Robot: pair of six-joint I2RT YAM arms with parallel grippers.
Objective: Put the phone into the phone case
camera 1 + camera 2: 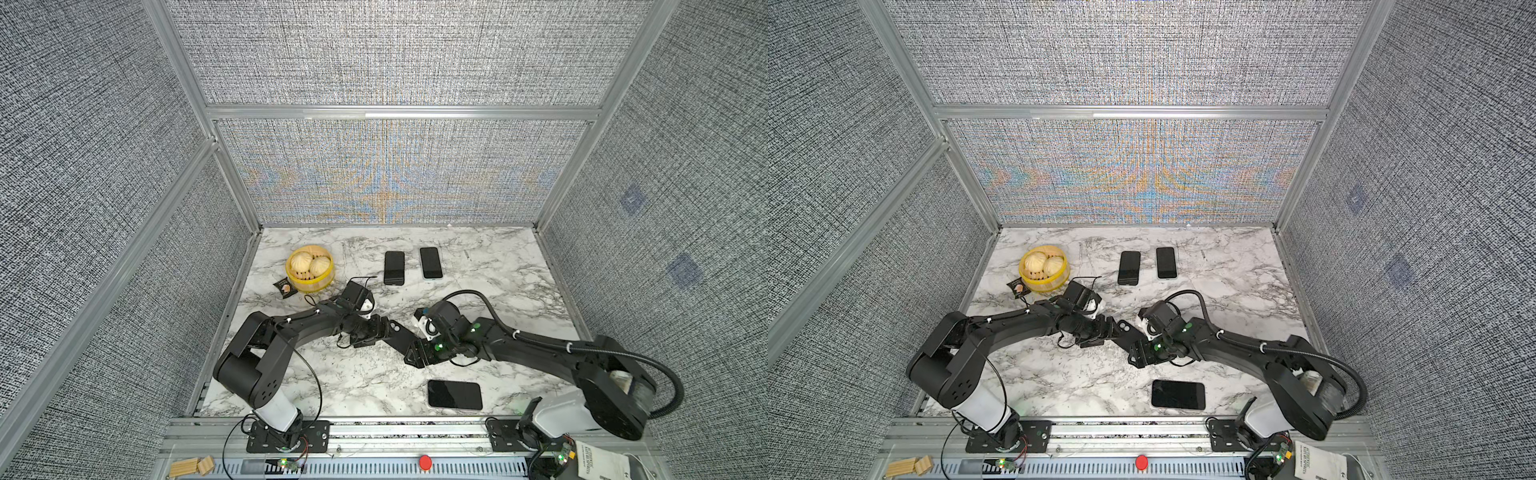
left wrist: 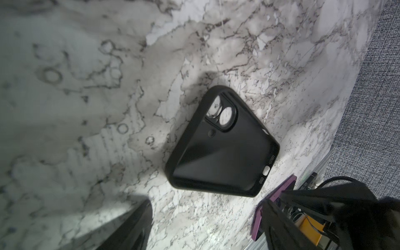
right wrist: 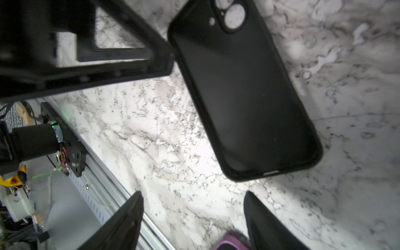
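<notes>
1. Phone case (image 2: 223, 147): it lies flat on the desk (image 1: 353, 382), open side up and empty. It sits at the centre between the 2 arms, with its camera cut-out toward the far left.
2. Left claw (image 2: 206, 202): the jaws stand wide and hold nothing. In the right wrist view, 1 of its fingers (image 3: 140, 71) is close to the case's long edge near the cut-out end.
3. Right claw (image 3: 194, 194): the jaws stand wide with nothing between them. The fingertips sit just short of the case's port end.
4. Phones: 3 lie screen up on the desk.
   - The near phone (image 1: 455, 395) lies sideways at the near right, beside the right arm.
   - The far left phone (image 1: 394, 268) and far right phone (image 1: 430, 263) lie side by side, well apart from the case.
   - I cannot tell which is intended. I judge the near phone the handiest.
5. Case handling: I judge it light, thin-walled and soft.
   - It will likely slide on the polished desk and flex if squeezed.
   - I would pin 1 corner or hold 1 long wall, not clamp across the width.
6. Phone handling: I judge it stiff, smooth, slippery and fragile at the glass.
   - It lies flat, so little edge is exposed.
   - I would take it across the short width, on the long edges near the middle, then seat 1 end first.
</notes>
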